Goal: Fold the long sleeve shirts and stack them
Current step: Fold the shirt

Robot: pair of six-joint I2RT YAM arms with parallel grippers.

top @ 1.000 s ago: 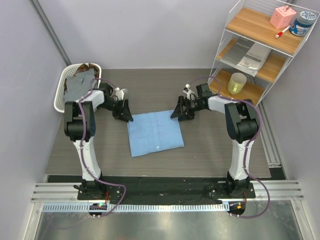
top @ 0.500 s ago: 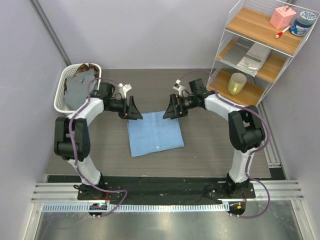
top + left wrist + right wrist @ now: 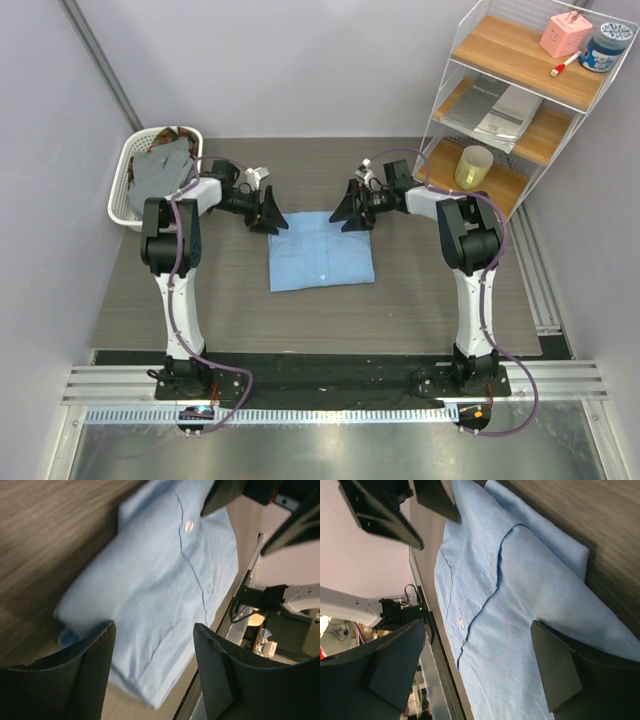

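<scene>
Beside the blue shirt, my left gripper now stands part open and my right gripper wide open after letting go, so I judge this fold done.

A dark wood-grain table. At its far left corner, a white slatted basket. On the right, a white wire shelf unit with wooden boards: a pink box, a blue-lidded jar and a marker on top – grey booklets in the middle – a yellow cup lowest.
</scene>
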